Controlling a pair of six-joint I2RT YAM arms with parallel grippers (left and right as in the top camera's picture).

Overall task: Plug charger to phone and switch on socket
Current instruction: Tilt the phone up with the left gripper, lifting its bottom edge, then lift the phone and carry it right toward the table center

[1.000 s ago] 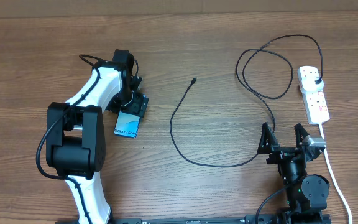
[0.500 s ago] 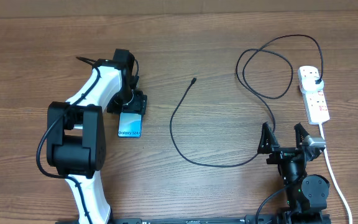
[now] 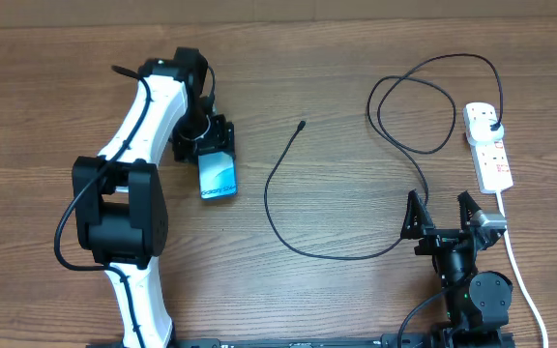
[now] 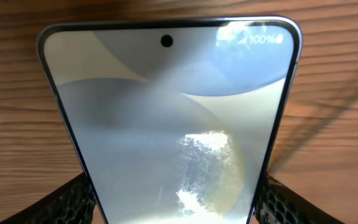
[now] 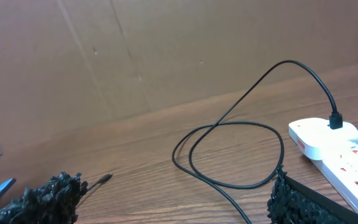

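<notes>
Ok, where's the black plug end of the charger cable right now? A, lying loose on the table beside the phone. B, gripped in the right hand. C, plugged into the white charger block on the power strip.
C: the black plug sits in the charger block on the end of the power strip, and only the cable's small tip lies free on the table.

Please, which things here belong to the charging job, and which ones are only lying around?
Belong to the job: phone, held in the left claw; charger; socket; right claw, open.
Only surroundings: wooden table; brown board behind it.
</notes>
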